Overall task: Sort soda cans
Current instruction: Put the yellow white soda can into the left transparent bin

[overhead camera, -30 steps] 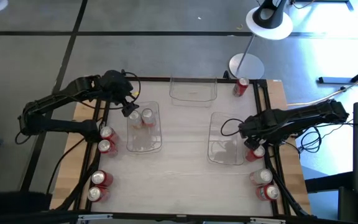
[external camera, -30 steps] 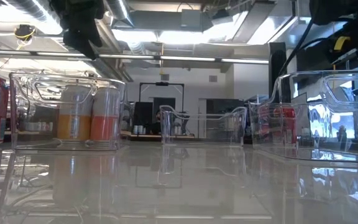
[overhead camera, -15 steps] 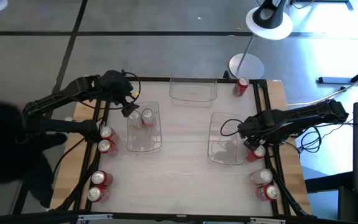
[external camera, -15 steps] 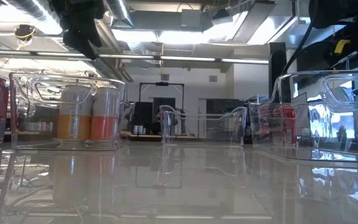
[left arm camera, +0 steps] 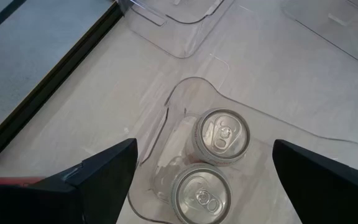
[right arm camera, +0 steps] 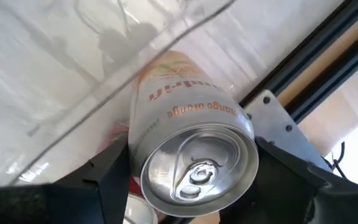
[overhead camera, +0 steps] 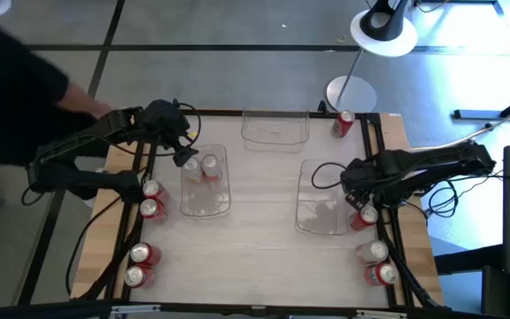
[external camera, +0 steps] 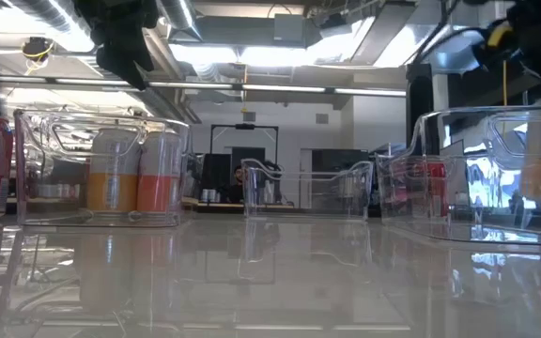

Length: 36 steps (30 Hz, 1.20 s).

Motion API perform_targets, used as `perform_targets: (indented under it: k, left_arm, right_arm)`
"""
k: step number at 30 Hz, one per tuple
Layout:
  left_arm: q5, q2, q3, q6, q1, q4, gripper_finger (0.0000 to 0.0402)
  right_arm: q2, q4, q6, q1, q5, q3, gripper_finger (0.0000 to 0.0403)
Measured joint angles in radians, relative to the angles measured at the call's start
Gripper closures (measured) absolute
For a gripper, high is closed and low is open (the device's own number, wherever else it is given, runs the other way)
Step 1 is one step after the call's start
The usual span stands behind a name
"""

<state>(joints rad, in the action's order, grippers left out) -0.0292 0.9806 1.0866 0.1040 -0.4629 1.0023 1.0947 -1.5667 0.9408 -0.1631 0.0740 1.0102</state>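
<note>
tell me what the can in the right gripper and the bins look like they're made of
The can between the right gripper's fingers looks like thin aluminium: bright silver lid with a pull tab, and a pale printed body. The left bin, right bin and far bin look like clear, glossy hard plastic: the table shows through their walls, which catch glints.

The middle of the tabletop [overhead camera: 264, 213] lies open between the clear bins [overhead camera: 205, 182]; red cans [overhead camera: 152, 198] crowd both side edges, apparently upright.

Red soda cans [overhead camera: 151, 198] with silver tops; pale can [right arm camera: 188, 142], orange lettering; clear bins [overhead camera: 275, 129]; dark arms.
</note>
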Motion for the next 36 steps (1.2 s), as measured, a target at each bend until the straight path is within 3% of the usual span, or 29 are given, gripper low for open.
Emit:
perform_targets:
  k: [15, 21, 31, 36]
  left_arm:
    - [0.000, 0.000, 0.000, 0.000, 0.000, -0.002, 0.0039]
    - [0.026, 0.000, 0.000, 0.010, 0.032, -0.001, 0.0039]
    - [0.026, 0.000, 0.000, 0.095, 0.158, 0.000, 0.0039]
    - [0.027, -0.004, 0.000, 0.154, 0.254, 0.001, 0.0039]
  right_arm:
    - [0.021, 0.028, -0.021, 0.000, 0.227, 0.345, 0.0139]
    - [0.088, 0.333, -0.199, 0.000, 0.255, 0.369, 0.0139]
    - [0.348, 0.970, -0.592, 0.000, 0.241, 0.369, 0.0139]
    - [0.454, 1.168, -0.688, 0.015, 0.219, 0.369, 0.0136]
